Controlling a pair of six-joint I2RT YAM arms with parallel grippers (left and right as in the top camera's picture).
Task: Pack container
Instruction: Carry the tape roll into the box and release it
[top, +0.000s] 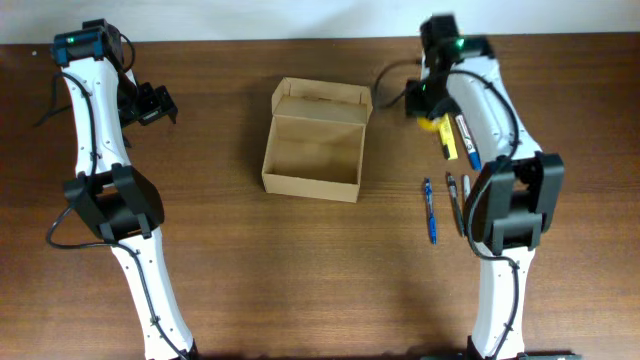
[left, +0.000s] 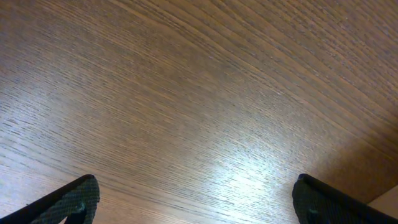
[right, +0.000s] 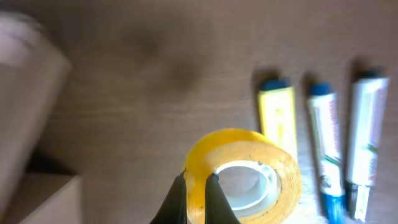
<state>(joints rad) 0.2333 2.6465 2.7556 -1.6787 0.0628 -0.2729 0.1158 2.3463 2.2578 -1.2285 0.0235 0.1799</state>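
Observation:
The container (top: 314, 142) is an open tan cardboard box with its flap lid standing at the far side, mid-table; its edge shows blurred in the right wrist view (right: 31, 68). My right gripper (right: 196, 183) is shut on the wall of a yellow tape roll (right: 249, 171), held right of the box above the table (top: 430, 122). A yellow marker (right: 277, 115) and two white-and-blue markers (right: 326, 149) lie below it. My left gripper (left: 196, 202) is open and empty over bare wood at the far left (top: 150, 103).
A blue pen (top: 430, 210) and two dark pens (top: 456, 200) lie on the table right of the box, partly under the right arm. The yellow marker (top: 448, 138) and a blue-tipped marker (top: 468, 140) lie near the right gripper.

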